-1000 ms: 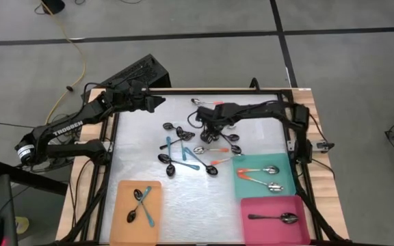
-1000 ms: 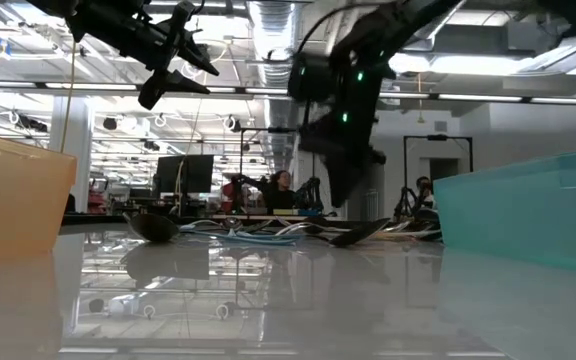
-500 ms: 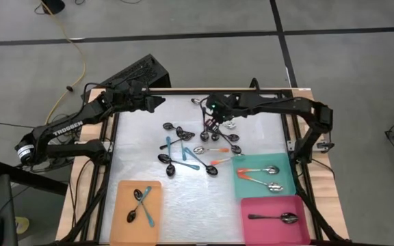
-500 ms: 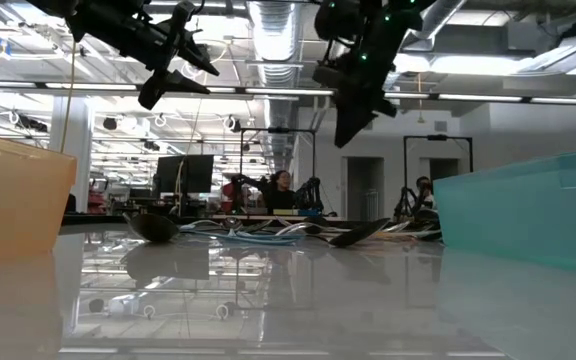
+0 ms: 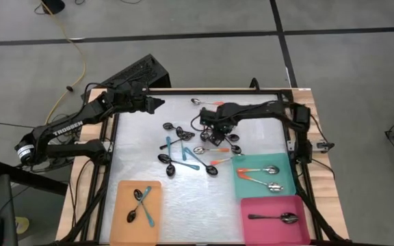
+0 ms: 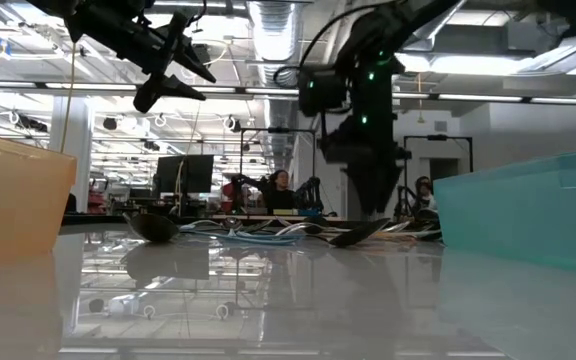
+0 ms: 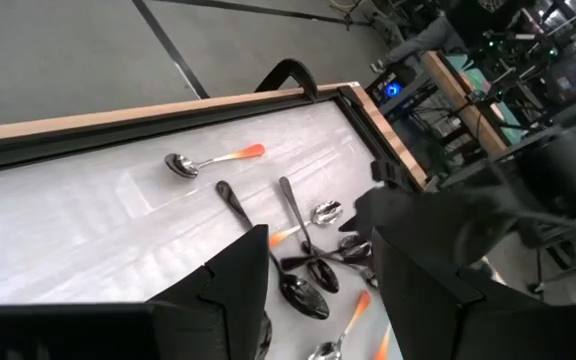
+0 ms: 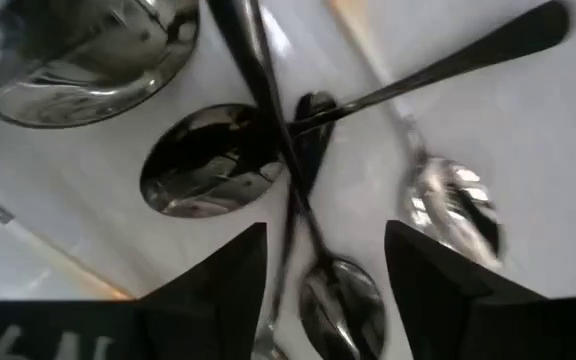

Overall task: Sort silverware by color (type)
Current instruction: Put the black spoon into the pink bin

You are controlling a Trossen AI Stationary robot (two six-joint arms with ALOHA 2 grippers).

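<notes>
A: Right end effector [image 5: 214,130] is low over the heap of silverware [image 5: 200,147] mid-desk, toward the far edge. Fingers spread apart, nothing between them. Its wrist view shows crossed black-handled spoons [image 8: 268,160] straight under the gap.

B: So why spread?

A: My read is it's lining up a pick. Handles overlap there, so a narrow approach would likely snag two at once.

B: Left one?

A: Left end effector [image 5: 157,104] hovers off the desk at the far left corner, fingers [image 7: 238,290] apart, empty. Parked clear of the right arm's reach, I'd say.

B: Sorted so far?

A: Orange tray [image 5: 125,219] at the near left corner has teal-handled spoons [image 5: 142,203]. Teal tray [image 5: 289,186] by the right edge has orange-handled ones [image 5: 258,175]. Pink tray [image 5: 252,229] at the near right corner has one black-handled spoon [image 5: 273,218]. One type per tray, and tray colour doesn't match handle colour.

B: Stragglers?

A: One orange-handled spoon [image 7: 213,158] lies alone near the far edge. Most of the heap is still unsorted, so early days.
</notes>
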